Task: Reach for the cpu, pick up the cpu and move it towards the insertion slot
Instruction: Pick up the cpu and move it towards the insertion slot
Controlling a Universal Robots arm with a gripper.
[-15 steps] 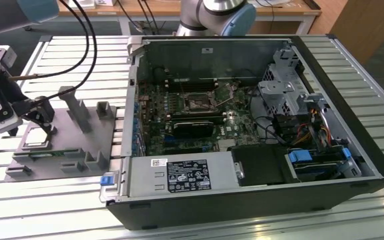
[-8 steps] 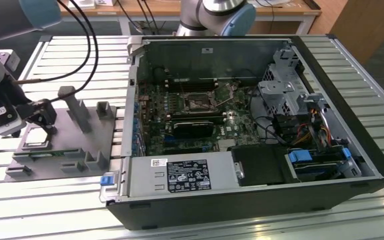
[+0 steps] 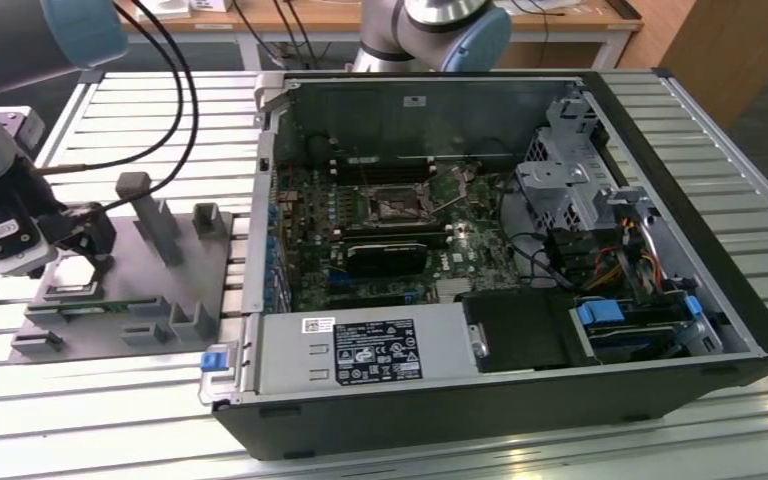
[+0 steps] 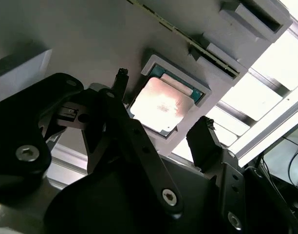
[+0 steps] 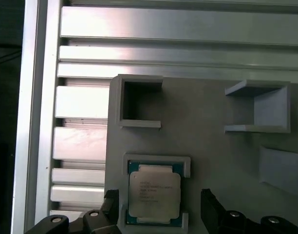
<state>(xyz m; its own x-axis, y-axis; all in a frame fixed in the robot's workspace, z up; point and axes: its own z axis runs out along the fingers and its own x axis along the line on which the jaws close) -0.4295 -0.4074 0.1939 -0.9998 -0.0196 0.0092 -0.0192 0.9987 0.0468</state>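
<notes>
**Jaws open around the cpu [image 5: 154, 190], nothing gripped**

Both fingers [image 5: 211, 209] sit apart, one each side of the cpu, which lies flat between them in a pocket of the grey tray [image 5: 212, 131]. Over in the case [image 3: 704, 180], the insertion slot [image 3: 394, 203] is well away from the jaws. My worry: a finger snags the pocket rim and tips the chip.

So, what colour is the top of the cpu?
The cpu top is shiny silver; first wrist view shows it best.
</notes>
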